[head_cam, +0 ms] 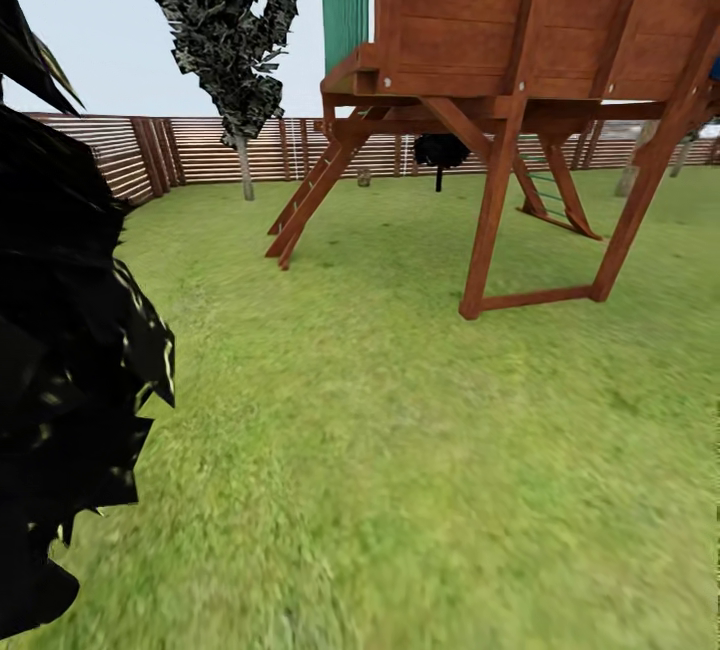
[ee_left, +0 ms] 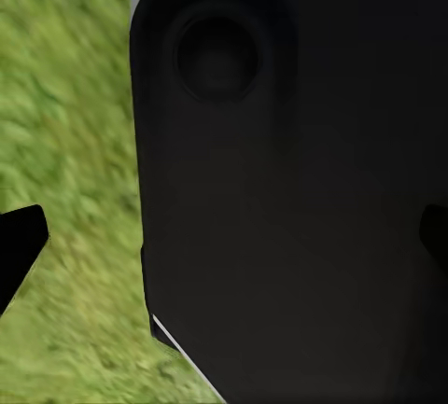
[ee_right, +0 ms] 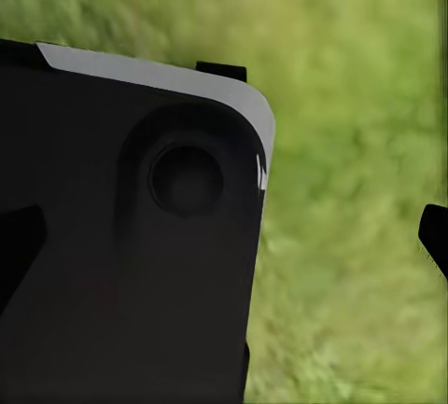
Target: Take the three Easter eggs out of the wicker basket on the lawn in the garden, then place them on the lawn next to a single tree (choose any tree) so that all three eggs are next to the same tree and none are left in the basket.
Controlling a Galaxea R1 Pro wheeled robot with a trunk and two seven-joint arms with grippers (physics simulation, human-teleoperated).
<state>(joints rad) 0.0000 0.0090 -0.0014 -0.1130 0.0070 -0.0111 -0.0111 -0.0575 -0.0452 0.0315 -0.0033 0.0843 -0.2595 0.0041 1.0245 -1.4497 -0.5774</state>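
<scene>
The lawn (head_cam: 400, 450) spreads out as bright green grass ahead of me. A tree (head_cam: 245, 165) with a pale grey trunk and dark blocky leaves stands at the far left, by the fence. The Easter eggs can't be made out, but the wicker basket is in view, small and far off near the back fence. In the left wrist view my left gripper (ee_left: 224, 245) is open, its black fingertips (ee_left: 19, 250) far apart over a dark part of my own body and grass. My right gripper (ee_right: 227, 241) is open in the same way, with nothing between its fingers.
A tall wooden play tower (head_cam: 520, 80) on slanted legs stands ahead at the right. Black spiky foliage (head_cam: 60, 380) crowds the near left edge. A slatted wooden fence (head_cam: 200, 150) closes the back, with a small dark bush (head_cam: 440, 150) and another pale trunk (head_cam: 635, 165) near it.
</scene>
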